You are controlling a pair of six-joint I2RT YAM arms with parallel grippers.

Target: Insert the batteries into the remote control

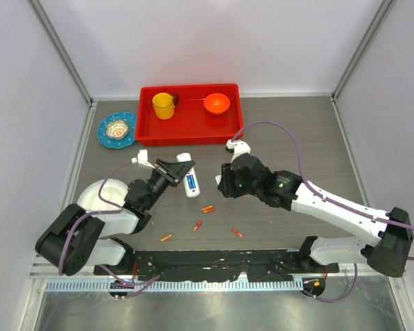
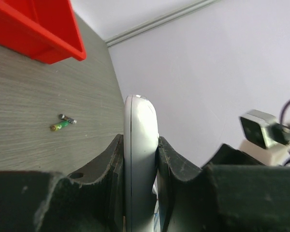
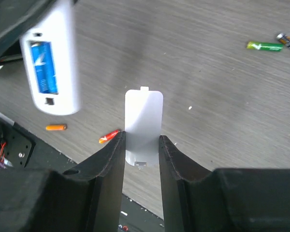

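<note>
Remote control (image 2: 140,121), smooth rounded white plastic, sits in left hand (image 2: 140,145).

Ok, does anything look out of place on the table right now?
Batteries lie scattered loose on the table, mostly orange, with a green battery apart. The remote control is open, its cover gripped in the right pincer.

Top view high overhead looking down, wrist views close, all sharing the remote control (image 1: 191,183)
</note>
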